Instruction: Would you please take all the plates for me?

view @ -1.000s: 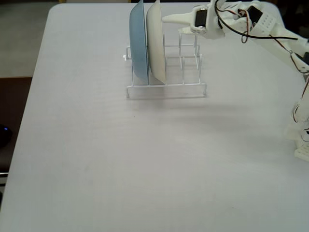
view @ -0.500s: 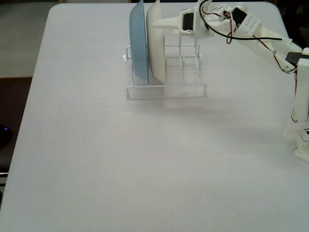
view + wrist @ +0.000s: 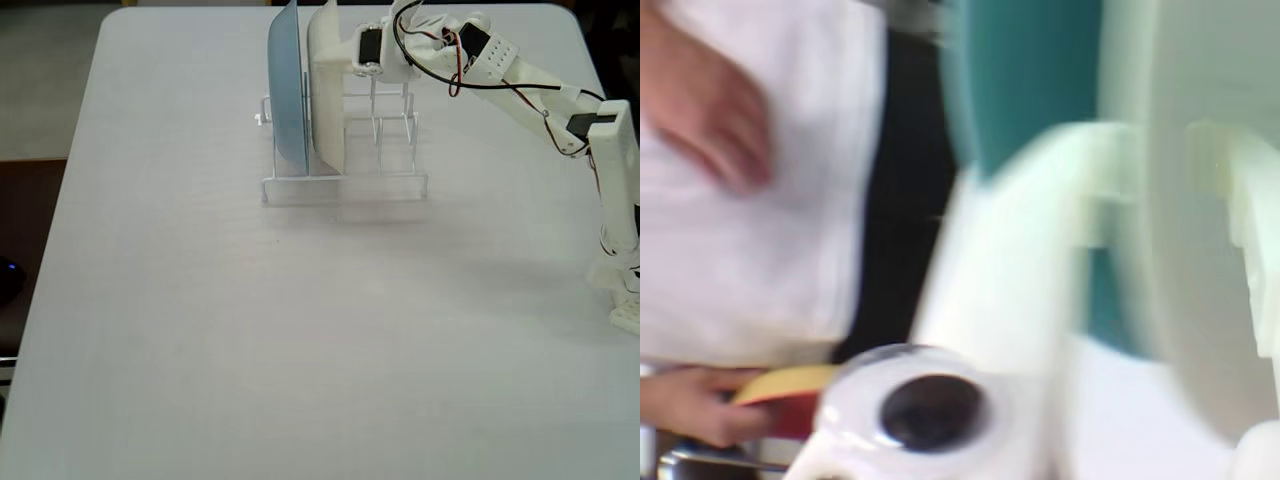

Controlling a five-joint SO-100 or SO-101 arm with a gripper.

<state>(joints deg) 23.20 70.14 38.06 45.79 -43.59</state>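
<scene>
Here, in the fixed view, a white wire rack (image 3: 345,150) stands on the pale grey table (image 3: 300,330), towards its far edge. Two plates stand upright on edge in the rack's left-hand slots, side by side: a light blue plate (image 3: 287,90) on the left and a cream-white plate (image 3: 326,100) just to its right. The remaining slots, to the right of the cream-white plate, hold nothing.

The white arm (image 3: 540,85) reaches in from the right edge of the view, its base at lower right, with black and red wires looped above the wrist. The pincer (image 3: 335,45) sits at the upper rim of the cream-white plate.

In the wrist view, blurred by motion, the cream-white plate (image 3: 1185,200) passes edge-on between the two white fingers (image 3: 1010,270), one on each face, so the pincer brackets the rim. Whether the fingers press on the plate or merely straddle it cannot be told. Behind it the light blue plate (image 3: 1035,80) appears as a teal band. At left, a person in a white shirt (image 3: 770,180) stands beyond the table, a hand (image 3: 685,405) holding something yellow and red.
</scene>
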